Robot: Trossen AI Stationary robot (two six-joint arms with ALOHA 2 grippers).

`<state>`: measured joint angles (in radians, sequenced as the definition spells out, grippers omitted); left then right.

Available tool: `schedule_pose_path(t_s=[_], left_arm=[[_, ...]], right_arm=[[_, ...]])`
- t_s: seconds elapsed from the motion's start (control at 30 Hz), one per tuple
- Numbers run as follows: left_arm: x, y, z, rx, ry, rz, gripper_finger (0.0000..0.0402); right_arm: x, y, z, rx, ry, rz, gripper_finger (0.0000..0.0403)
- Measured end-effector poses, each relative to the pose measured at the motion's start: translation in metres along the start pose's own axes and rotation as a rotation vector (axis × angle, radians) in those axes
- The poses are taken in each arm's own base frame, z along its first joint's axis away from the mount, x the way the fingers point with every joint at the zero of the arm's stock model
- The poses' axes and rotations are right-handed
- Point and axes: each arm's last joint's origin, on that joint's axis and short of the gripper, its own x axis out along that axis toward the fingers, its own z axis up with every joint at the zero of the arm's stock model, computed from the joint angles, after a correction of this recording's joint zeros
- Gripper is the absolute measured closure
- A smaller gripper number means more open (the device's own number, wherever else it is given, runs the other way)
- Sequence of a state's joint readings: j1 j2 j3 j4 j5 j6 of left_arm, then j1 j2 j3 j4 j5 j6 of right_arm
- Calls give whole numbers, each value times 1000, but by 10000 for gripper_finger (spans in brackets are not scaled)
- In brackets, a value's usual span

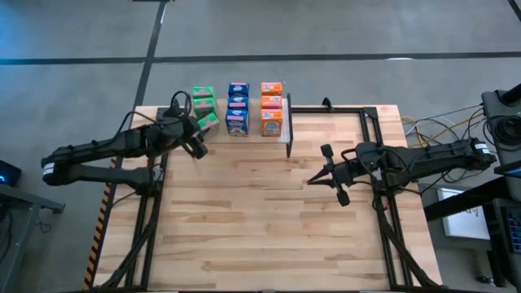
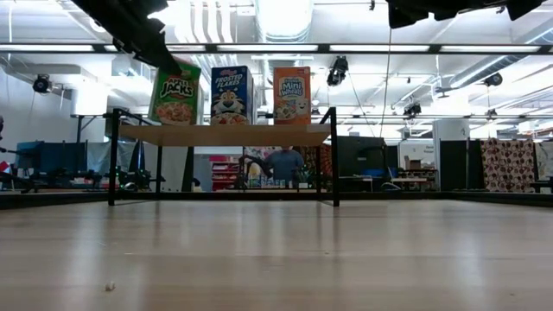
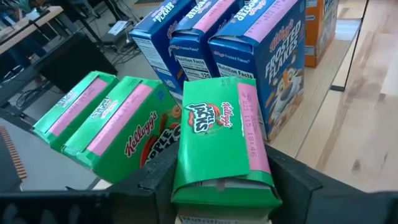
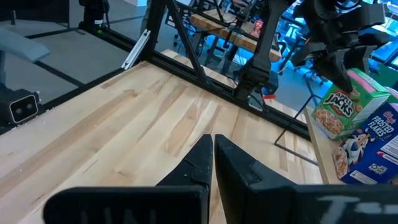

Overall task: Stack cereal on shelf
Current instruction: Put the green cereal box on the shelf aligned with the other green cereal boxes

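Cereal stands in three columns on the shelf [image 1: 281, 135] at twelve o'clock of the table [image 1: 260, 228]: green, blue boxes [image 1: 237, 108], orange boxes [image 1: 271, 107]; the front green box [image 1: 208, 123] sits tilted, clamped between the left gripper [image 1: 198, 135] fingers. Judged step: seating the last green box. Next move calls for squaring it upright against its neighbours before release. Right gripper [image 1: 313, 181], at three o'clock, hangs with fingers together, empty.
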<state>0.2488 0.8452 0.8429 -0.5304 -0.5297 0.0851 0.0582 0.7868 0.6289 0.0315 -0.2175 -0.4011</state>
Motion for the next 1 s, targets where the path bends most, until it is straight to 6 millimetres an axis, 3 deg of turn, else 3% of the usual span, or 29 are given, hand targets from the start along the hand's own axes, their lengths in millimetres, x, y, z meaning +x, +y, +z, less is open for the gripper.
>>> schedule_pose_path(t_s=[0.3, 0.6, 1.0], left_arm=[[0, 1, 0, -5, 3, 9, 197], [-5, 4, -2, 15, 29, 29, 193], [-37, 25, 32, -97, -24, 30, 193]], right_arm=[[0, 0, 0, 0, 0, 0, 394], [0, 0, 0, 0, 0, -1, 394], [0, 0, 0, 0, 4, -8, 394]])
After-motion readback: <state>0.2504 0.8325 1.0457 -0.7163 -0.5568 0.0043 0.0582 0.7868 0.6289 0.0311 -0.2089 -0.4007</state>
